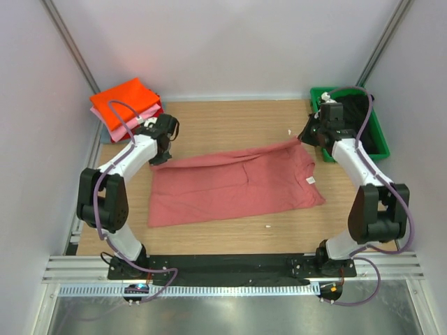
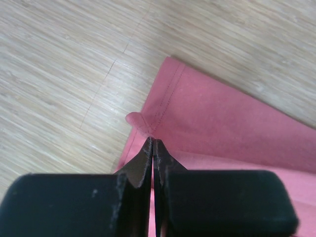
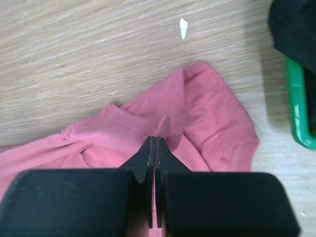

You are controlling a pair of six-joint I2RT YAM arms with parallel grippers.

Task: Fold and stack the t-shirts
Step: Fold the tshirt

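Observation:
A salmon-red t-shirt [image 1: 237, 185] lies across the middle of the wooden table, its far edge lifted and drawn into a ridge between the two arms. My left gripper [image 1: 162, 155] is shut on the shirt's hemmed far-left corner [image 2: 163, 106], and a small nub of cloth pokes out past the tips [image 2: 153, 140]. My right gripper [image 1: 305, 137] is shut on a pinch of cloth at the far-right end, near a sleeve [image 3: 217, 113]; its tips [image 3: 158, 138] are pressed together. A folded stack with an orange t-shirt [image 1: 126, 101] on top sits at the back left.
A green bin [image 1: 380, 143] stands at the back right beside the right arm, and a black t-shirt [image 3: 294, 24] lies inside it. Its green rim [image 3: 296, 113] is close to the right gripper. Small white specks [image 3: 183, 27] lie on the wood. Walls enclose the table.

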